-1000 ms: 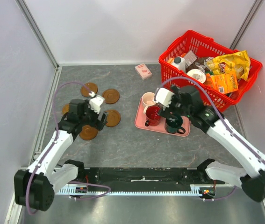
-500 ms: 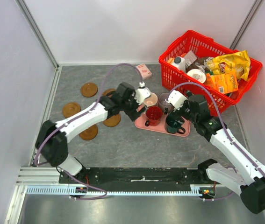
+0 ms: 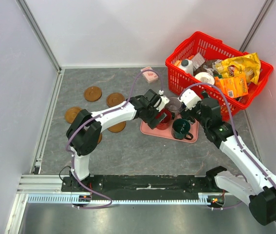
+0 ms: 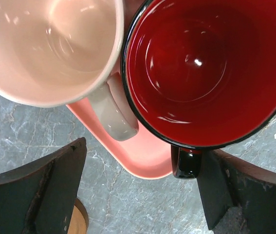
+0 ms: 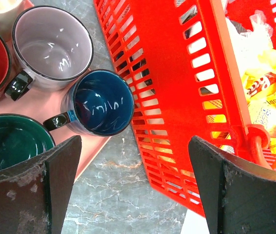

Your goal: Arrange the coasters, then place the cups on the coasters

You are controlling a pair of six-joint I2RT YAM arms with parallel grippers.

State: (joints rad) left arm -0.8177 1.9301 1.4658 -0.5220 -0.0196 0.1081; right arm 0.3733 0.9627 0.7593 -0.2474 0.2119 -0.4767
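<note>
1. The left claw (image 4: 142, 195) hangs spread wide above the near edge of the pink tray (image 4: 142, 156); it grips nothing.
2. Right under it the red mug (image 4: 206, 68) and the cream mug (image 4: 45, 44) stand upright, side by side on the tray; their rims are close together and both handles point toward the claw.
3. The right claw (image 5: 133, 190) is also spread wide and empty; it hovers over the gap between the tray and the red basket (image 5: 176, 97).
4. The grey mug (image 5: 52, 44), blue mug (image 5: 103, 102) and green mug (image 5: 11, 141) stand upright on the same tray; the blue one is just beside the basket wall.
5. The coasters (image 3: 92, 93) lie flat on the grey table (image 3: 128, 151), left of the tray and apart from one another; four show plainly.
</note>
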